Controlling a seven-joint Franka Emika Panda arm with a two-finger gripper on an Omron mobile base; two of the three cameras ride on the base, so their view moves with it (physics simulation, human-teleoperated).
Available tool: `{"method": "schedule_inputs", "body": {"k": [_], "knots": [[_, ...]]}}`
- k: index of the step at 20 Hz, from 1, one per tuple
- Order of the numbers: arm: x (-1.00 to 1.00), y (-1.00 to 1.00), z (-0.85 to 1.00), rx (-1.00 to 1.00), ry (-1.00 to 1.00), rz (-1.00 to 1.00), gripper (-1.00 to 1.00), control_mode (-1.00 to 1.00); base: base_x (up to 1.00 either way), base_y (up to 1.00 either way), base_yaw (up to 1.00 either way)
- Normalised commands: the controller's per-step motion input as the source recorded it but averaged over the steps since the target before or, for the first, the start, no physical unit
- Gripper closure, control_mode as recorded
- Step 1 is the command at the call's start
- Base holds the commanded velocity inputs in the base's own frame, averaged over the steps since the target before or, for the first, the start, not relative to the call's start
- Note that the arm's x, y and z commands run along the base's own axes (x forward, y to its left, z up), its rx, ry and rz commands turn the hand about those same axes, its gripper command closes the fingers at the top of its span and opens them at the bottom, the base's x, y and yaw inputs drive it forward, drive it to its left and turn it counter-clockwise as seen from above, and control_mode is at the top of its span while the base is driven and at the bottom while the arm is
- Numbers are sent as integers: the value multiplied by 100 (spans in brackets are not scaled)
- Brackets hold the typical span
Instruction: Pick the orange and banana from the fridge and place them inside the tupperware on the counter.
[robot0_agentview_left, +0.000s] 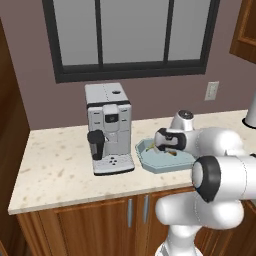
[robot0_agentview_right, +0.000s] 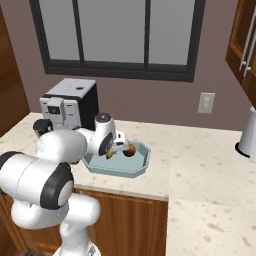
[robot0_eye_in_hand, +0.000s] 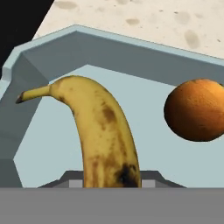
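Banana (robot0_eye_in_hand: 103, 131) clamped in gripper (robot0_eye_in_hand: 111, 181), lower end hidden behind gripper body; fingertips hidden. Orange (robot0_eye_in_hand: 196, 109) seen inside tupperware (robot0_eye_in_hand: 131, 54), contact with floor unclear.

Both base views look forward and down from behind the arm's left and right, sharing the beige speckled stone table (robot0_agentview_left: 60, 170) and shallow pale blue-grey tray (robot0_agentview_right: 142, 162); the hand view sits close inside that tray (robot0_eye_in_hand: 131, 57).

Orange (robot0_eye_in_hand: 195, 109) & banana (robot0_eye_in_hand: 103, 131) in tupperware (robot0_agentview_right: 142, 160), on counter (robot0_agentview_right: 200, 165) beside coffee machine (robot0_agentview_left: 107, 127).
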Motion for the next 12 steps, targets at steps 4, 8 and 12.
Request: {"method": "schedule_inputs", "body": {"k": [4, 8, 12], "knots": [[41, -6, -33, -1, 4, 3, 100, -100, 0, 0, 0], [38, 0, -31, -1, 4, 1, 100, -100, 0, 0, 0], [33, 0, -29, -2, 6, 0, -100, -100, 0, 0, 0]]}}
